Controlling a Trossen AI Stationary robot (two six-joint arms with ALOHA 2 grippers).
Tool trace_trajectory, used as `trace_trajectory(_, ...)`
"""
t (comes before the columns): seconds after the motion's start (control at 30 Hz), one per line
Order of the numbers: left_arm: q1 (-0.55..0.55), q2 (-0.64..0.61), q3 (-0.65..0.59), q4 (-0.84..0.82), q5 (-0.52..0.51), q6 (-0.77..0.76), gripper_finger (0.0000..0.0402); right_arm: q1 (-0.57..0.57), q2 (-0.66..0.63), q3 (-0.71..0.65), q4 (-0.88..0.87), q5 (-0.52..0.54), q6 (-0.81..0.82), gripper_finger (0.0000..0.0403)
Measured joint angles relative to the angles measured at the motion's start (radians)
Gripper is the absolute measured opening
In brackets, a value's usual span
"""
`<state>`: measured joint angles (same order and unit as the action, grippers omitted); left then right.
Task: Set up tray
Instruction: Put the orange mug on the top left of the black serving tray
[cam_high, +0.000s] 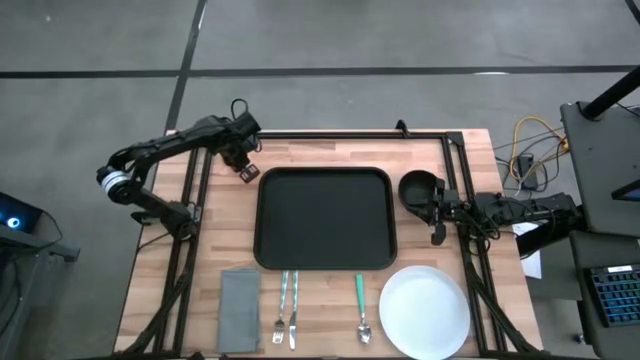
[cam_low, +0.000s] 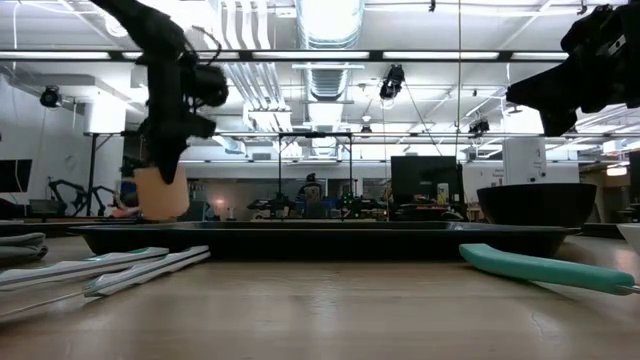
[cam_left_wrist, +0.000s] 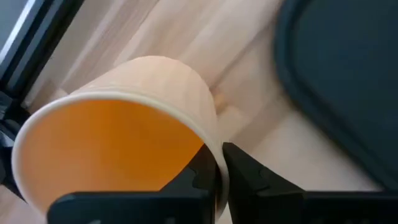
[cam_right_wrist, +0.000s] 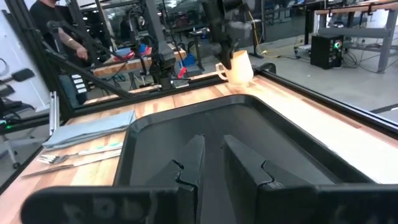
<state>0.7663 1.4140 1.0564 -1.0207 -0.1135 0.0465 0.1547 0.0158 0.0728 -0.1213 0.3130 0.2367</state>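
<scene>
Pinching the mug's rim, your left gripper holds it just beside the tray's far-left corner, right gripper narrowly parted.

plate right of cutlery, perhaps clear of tray

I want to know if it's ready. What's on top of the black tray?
Nothing rests on the tray; its whole surface shows bare from above. The left gripper has pinched the cup rim beside its far left corner, off the tray.
</scene>
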Motion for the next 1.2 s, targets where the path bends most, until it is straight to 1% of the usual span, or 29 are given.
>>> trace_trajectory(0.13, -0.098, -0.012, 0.112, -0.087, 0.004, -0.073, 0.0001, 0.000, 0.000, 0.000, 0.000, 0.000, 0.000, 0.0047)
trace_trajectory(0.23, -0.197, -0.007, 0.189, -0.122, 0.033, -0.109, 0.0001, 0.000, 0.000, 0.000, 0.000, 0.000, -0.002, 0.0047)
trace_trajectory(0.4, -0.354, 0.059, 0.307, -0.130, 0.104, -0.116, 0.0001, 0.000, 0.000, 0.000, 0.000, 0.000, -0.002, 0.0047)
trace_trajectory(0.53, -0.391, 0.172, 0.411, -0.213, 0.118, -0.084, 0.0001, 0.000, 0.000, 0.000, -0.002, 0.000, 0.000, 0.0047)
trace_trajectory(0.7, -0.384, 0.321, 0.495, -0.247, 0.113, -0.028, 0.0000, 0.000, 0.000, 0.000, -0.003, -0.006, 0.000, 0.0047)
trace_trajectory(0.83, -0.383, 0.379, 0.508, -0.240, 0.113, -0.005, 0.0000, 0.000, 0.000, 0.000, -0.003, -0.014, 0.000, 0.0047)
trace_trajectory(1.0, -0.377, 0.382, 0.434, -0.216, 0.114, -0.003, 0.0000, 0.000, 0.000, 0.000, -0.004, -0.074, -0.001, 0.0047)
trace_trajectory(1.2, -0.360, 0.367, 0.325, -0.122, 0.113, -0.003, 0.0000, 0.000, 0.000, 0.000, -0.004, -0.080, -0.001, 0.0047)
